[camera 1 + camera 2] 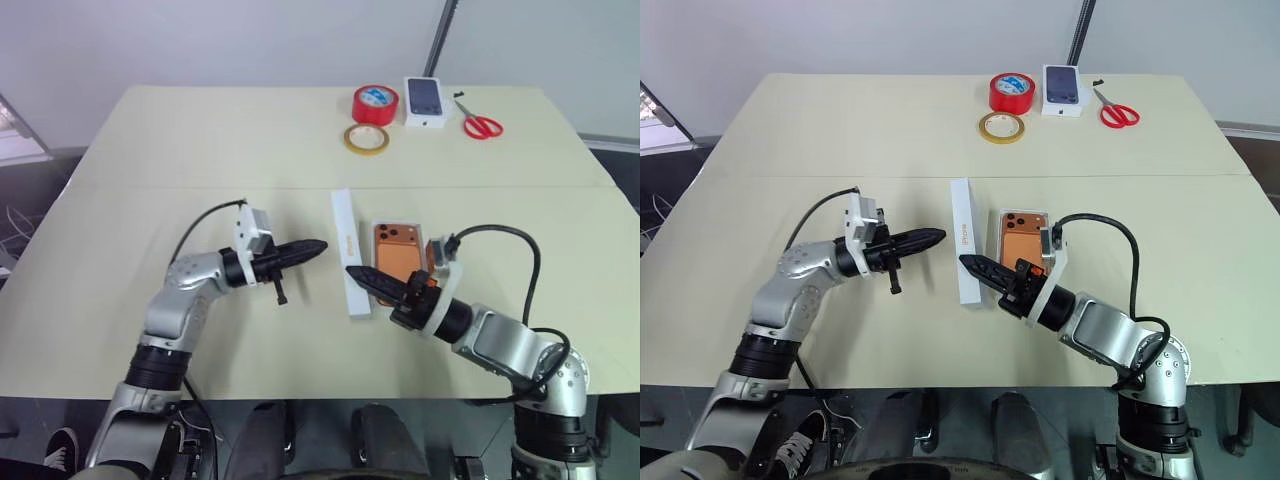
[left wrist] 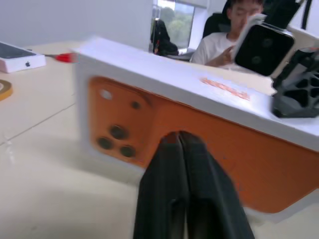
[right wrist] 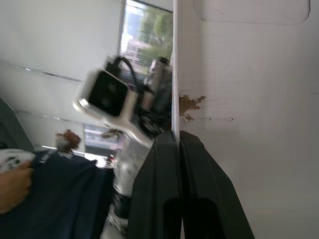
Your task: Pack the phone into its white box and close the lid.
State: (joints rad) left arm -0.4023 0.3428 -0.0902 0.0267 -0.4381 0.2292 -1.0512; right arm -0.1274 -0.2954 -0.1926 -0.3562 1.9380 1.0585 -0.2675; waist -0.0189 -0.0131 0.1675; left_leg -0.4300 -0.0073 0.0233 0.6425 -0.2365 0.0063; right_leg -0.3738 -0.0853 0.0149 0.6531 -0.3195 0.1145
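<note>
The right tool [image 1: 968,263], fingers together, seems to pinch the upright lid's [image 1: 964,240] wall beside the phone [image 1: 1018,240]; the left tool [image 1: 937,236] is closed, empty.

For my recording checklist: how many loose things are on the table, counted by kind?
Tape rolls: 2 (red roll, yellow roll)
Scissors: 1
Closed boxes with phone picture: 1
Phones in white box: 1
Lids, standing on edge: 1
Total: 6
</note>
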